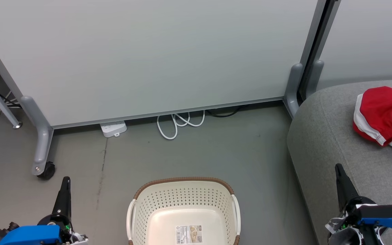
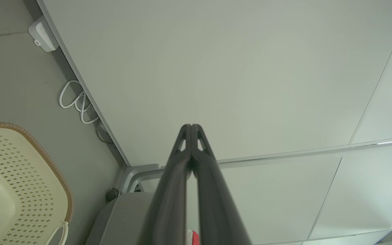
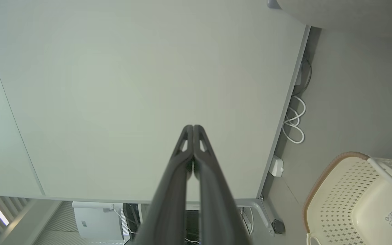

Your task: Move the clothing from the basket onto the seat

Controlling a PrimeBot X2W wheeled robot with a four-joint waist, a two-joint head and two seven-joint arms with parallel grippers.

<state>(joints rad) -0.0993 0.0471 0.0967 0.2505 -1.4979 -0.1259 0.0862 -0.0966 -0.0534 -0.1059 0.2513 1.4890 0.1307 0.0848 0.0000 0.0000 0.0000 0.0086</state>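
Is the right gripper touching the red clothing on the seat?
Apart. The head view shows a stretch of bare seat between the right gripper and the clothing.

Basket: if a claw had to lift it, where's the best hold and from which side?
Take either white side handle, coming in from outside that side. The basket stands upright and empty, and its handles loop clear of the perforated wall, leaving a gap to hook through. The brown rim looks thicker and probably harder to pinch.
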